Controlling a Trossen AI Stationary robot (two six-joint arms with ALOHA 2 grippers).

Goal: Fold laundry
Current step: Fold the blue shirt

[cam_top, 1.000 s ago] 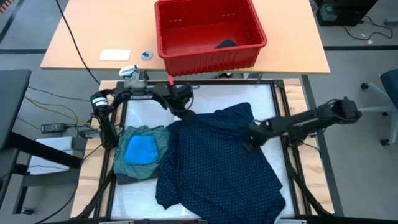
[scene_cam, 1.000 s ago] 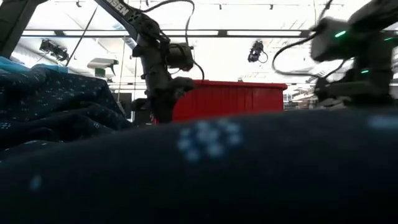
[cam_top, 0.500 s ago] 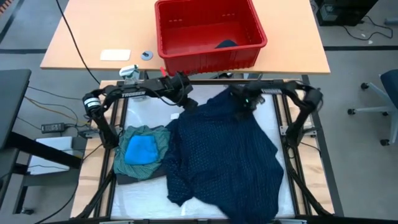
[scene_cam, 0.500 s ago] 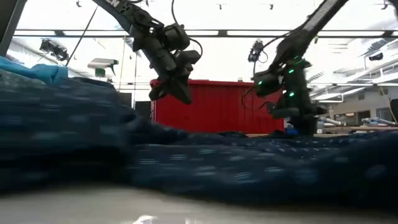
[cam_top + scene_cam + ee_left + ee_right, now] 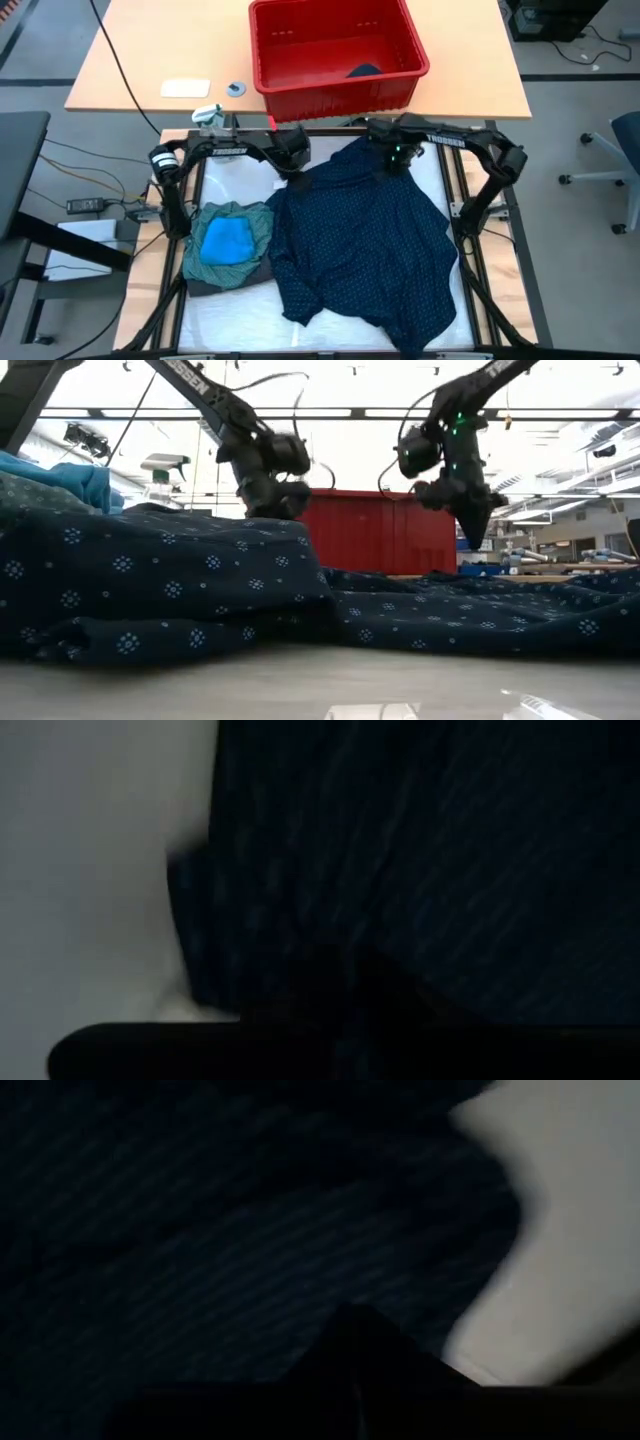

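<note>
Two arms: you are working both of them at the far edge of the navy dotted piece [image 5: 360, 250], the landmark for every line below.
Navy dotted piece: it is lying spread but rumpled over most of the white work surface [image 5: 230, 310], far edge bunched, near edge ragged; you are not looking at a single clean fold in it yet.
Red plastic bin [image 5: 335, 55]: it is sitting beyond the navy piece's far edge on the wooden table [image 5: 130, 50], with one small dark item showing inside.
Teal-green shirt [image 5: 235, 225]: it is lying loosely folded just beside the navy piece, on the left arm's side.
Bright blue piece [image 5: 226, 241]: it is resting on top of that teal shirt, folded small.
Dark grey piece [image 5: 205, 287]: it is peeking out from under the teal shirt, at its near edge.
Left gripper [image 5: 296, 160]: it is sitting at the navy piece's far corner on the teal shirt's side, jaws nearly pressed together; the left wrist view is showing dotted cloth right against it, so you appear to be pinching a thin edge.
Right gripper [image 5: 396, 157]: it is hanging over the opposite far corner, jaws pressed fully together; whether cloth is caught between them, you cannot tell.
Progress: you are well into the job, judging by this; you are laying out another garment, and every fold in it remains to be made.
</note>
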